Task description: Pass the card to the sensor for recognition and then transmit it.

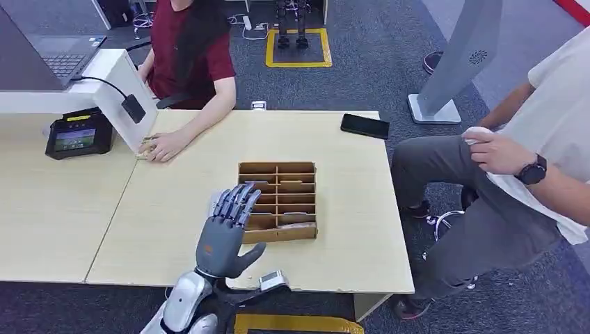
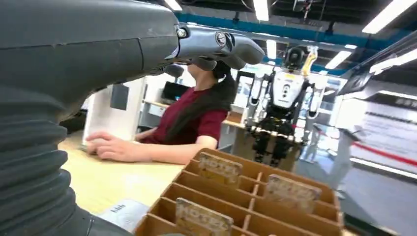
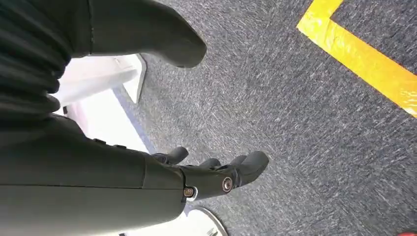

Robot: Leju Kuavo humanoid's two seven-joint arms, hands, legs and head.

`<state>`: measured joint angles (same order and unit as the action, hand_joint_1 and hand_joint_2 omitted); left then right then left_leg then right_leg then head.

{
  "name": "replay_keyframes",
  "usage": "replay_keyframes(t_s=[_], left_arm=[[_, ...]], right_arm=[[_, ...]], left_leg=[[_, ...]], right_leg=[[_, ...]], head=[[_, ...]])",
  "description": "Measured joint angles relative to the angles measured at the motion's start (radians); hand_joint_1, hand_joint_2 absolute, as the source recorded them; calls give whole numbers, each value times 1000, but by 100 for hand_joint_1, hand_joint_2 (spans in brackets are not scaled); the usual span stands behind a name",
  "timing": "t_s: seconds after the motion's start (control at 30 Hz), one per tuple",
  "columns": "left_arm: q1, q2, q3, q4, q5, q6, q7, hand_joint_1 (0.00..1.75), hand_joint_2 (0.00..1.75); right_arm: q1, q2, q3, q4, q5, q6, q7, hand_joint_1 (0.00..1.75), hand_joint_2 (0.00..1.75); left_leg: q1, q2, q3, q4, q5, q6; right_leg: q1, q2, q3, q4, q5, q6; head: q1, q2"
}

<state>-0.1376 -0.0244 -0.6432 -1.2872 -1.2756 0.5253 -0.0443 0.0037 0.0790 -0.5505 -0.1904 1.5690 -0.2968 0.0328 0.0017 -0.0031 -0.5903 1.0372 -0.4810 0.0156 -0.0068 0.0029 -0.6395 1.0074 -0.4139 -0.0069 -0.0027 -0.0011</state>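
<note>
Wooden table (image 1: 174, 229) fills the left and centre of the head view; a person in a maroon top (image 1: 191, 52) sits at its upper edge with a hand flat on it, a second person in a white shirt (image 1: 556, 125) at the right edge of frame; likely both wait on the handover.

Card reader (image 1: 78, 133), a small black square pad, sits in the upper left on the side of a white partition (image 1: 122, 97); judging by the task that is the sensor, well apart from the cards, so the arm has a long sweep left to make.

Cardboard divider tray (image 1: 277, 202) sits centre frame, slots running left-right; the partitions keep the cards (image 2: 220, 168) standing on edge so fingers can get around a top edge; long axes run along the slots, faces turned toward the table's near and far edges; wrist view shows three upright, slightly leaned.

Left hand (image 1: 226, 233) hovers at the tray's lower-left corner, fingers spread and extended over the near slots, holding nothing; looks like a pre-grasp, no card picked yet. A pale flat item lies on the table just beside the tray's left corner, under the fingers; can't tell if it is a card.

Black phone (image 1: 364, 126) lies upper right of the tray, well apart.

Right hand (image 3: 216, 172) hangs over grey carpet (image 3: 295, 123), fingers loosely curled, empty; parked, not needed for this step.
</note>
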Motion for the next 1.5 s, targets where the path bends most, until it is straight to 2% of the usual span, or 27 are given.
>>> replay_keyframes(t_s=[0.17,0.6,0.83,1.23,1.5], left_arm=[[-39,-18,11,73,-3,36,5,0,175],[-93,-48,62,174,22,27,5,0,175],[-93,-50,73,193,26,24,5,0,175],[-93,-50,73,235,-48,28,18,0,175],[-92,-49,73,261,-50,28,23,0,175]], right_arm=[[-1,1,8,0,1,0,0,0,175],[-3,3,26,0,-1,-5,3,0,175],[-3,3,26,0,0,-5,3,0,175],[-3,3,26,0,-2,-5,0,0,175],[-3,3,26,0,0,-5,0,0,175]], left_leg=[[0,0,0,0,0,0],[0,0,0,0,0,0],[0,0,0,0,0,0],[0,0,0,0,0,0],[0,0,0,0,0,0]], right_leg=[[0,0,0,0,0,0],[0,0,0,0,0,0],[0,0,0,0,0,0],[0,0,0,0,0,0],[0,0,0,0,0,0]], head=[[0,0],[0,0],[0,0],[0,0],[0,0]])
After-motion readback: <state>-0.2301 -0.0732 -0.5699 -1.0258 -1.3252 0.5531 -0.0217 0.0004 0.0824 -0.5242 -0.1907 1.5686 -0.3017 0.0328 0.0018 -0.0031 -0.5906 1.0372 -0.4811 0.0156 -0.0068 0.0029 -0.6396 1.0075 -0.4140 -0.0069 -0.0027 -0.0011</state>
